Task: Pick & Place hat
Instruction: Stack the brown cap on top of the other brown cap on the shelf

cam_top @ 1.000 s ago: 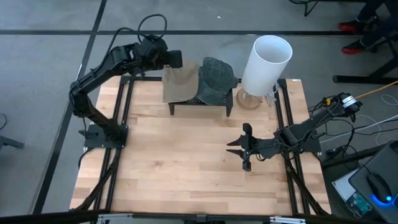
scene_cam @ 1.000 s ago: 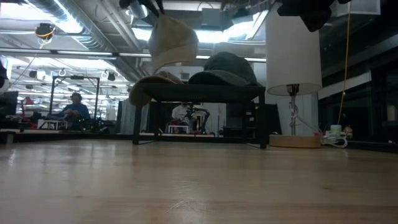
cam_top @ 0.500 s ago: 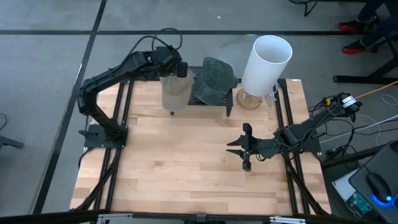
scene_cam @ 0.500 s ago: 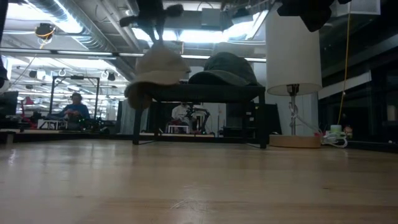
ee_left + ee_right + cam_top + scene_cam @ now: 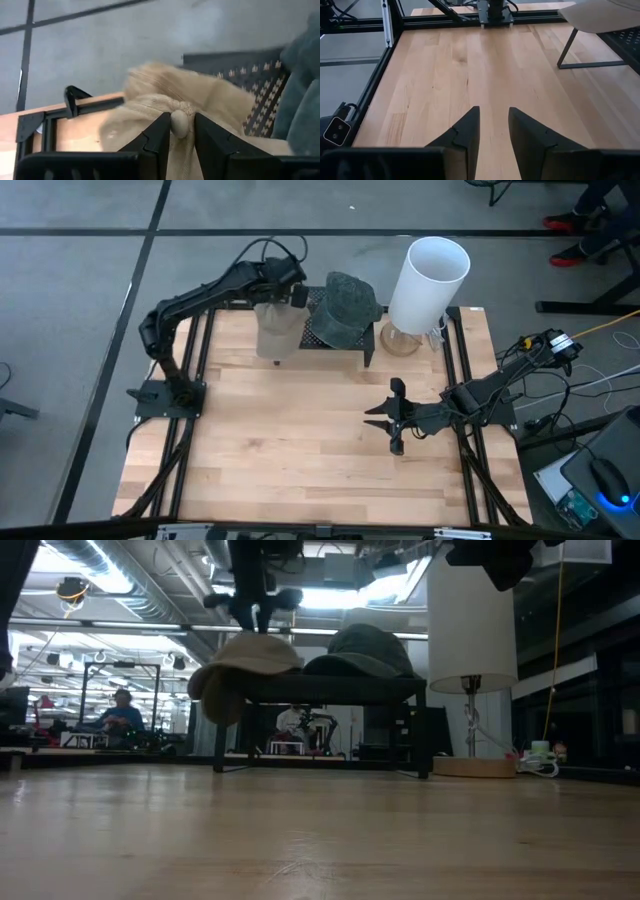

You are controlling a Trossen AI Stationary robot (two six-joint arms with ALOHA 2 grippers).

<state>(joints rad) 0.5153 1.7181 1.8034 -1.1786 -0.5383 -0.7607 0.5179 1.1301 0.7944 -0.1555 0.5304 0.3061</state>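
Observation:
A beige hat (image 5: 277, 332) lies over the left end of a black mesh rack (image 5: 368, 340) at the table's far edge. In the low view the beige hat (image 5: 250, 658) rests on a brownish hat on the rack (image 5: 320, 690), its brim (image 5: 210, 695) drooping past the rack's left end. A dark grey-green hat (image 5: 346, 302) sits on the rack beside it. My left gripper (image 5: 180, 120) stands above the beige hat, shut on its top. My right gripper (image 5: 372, 418) hovers open over the table's right half, far from the hats. My left gripper pinches the small round button (image 5: 180, 125) on top of the beige hat's crown between its two fingers (image 5: 159, 134). It comes from above, pointing down. The crown's cloth gathers up toward the button, while the hat's underside lies on the brownish hat on the rack and the brim hangs over the rack's left end.
A lamp with a tall white shade (image 5: 430, 272) stands just right of the rack, its base (image 5: 470, 766) on the table. Bare wooden tabletop (image 5: 470, 65) stretches from the rack to the near edge. People sit in the room beyond the table.
My left gripper has come down and shifted a little toward the table's right, staying shut on the beige hat. The hat, first held high and tilted above the rack, has sunk onto a brownish hat on the rack's left end and flattened, brim drooping over the side.

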